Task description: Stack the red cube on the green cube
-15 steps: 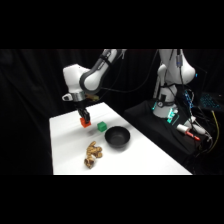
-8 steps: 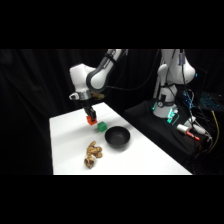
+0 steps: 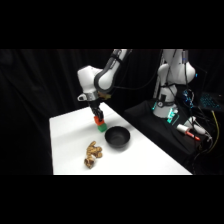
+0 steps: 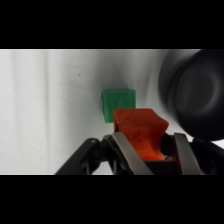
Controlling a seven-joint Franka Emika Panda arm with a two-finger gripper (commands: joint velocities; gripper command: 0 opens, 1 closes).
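The gripper [image 4: 150,145] was pinching the red cube [image 4: 139,131] between its two fingers [image 4: 126,150]. It hung just above the green cube [image 3: 102,127], which sat on the white table [image 3: 70,145], to the left of the black bowl [image 3: 117,137].

In the wrist view, the red cube covered only part of the green cube [image 4: 118,102]. Some green showed past it on one side. So the two may not have been lined up yet.

That could have gone wrong. If the red cube had been let go off to one side, I think it would have tipped and rolled off. If the arm had pushed down crooked, it might have shoved the green cube away, maybe toward the bowl [image 4: 192,92] just beside it. The bowl was near enough to get bumped too.

I counted one red cube, one green cube, one black bowl, and one brown lumpy thing [image 3: 92,154] nearer the front of the table. There was one gripper.
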